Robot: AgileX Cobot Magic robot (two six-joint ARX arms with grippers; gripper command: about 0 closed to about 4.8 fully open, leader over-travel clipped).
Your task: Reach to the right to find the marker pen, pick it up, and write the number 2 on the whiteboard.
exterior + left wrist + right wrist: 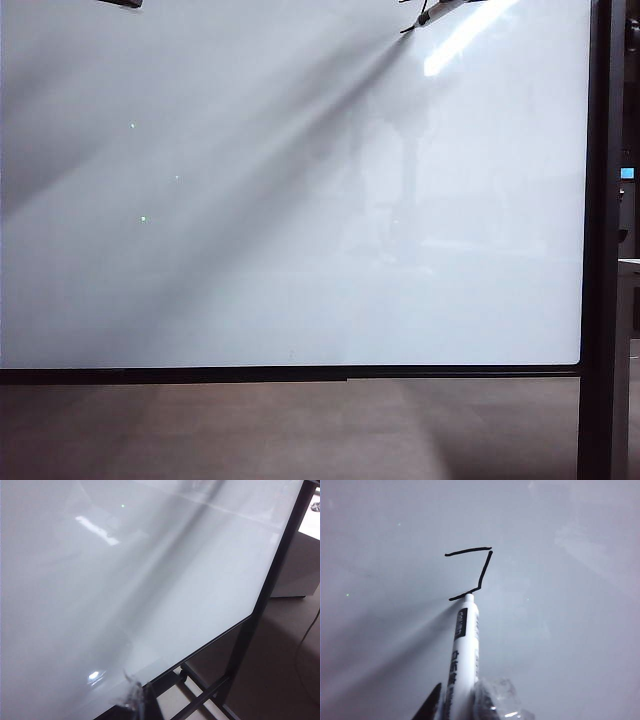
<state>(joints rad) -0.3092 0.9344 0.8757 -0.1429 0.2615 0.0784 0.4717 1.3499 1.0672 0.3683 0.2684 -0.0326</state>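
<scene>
Right gripper (457, 707), clamped on marker pen (462, 650), tip at whiteboard (560, 630).
Number 2 (472, 572) partly drawn, base stroke still to come, hence tip contact; left gripper (137, 700) idle high above board's lower edge, opening indeterminate.

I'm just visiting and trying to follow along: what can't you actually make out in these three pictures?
- Right gripper: right wrist view's edge cuts it off; only fingertips around the marker pen show.
- Left gripper: a blurred sliver at the left wrist view's edge; open or shut, unclear.
- The number 2: only partly visible in the exterior view of the whiteboard, the rest apparently above that frame.
</scene>
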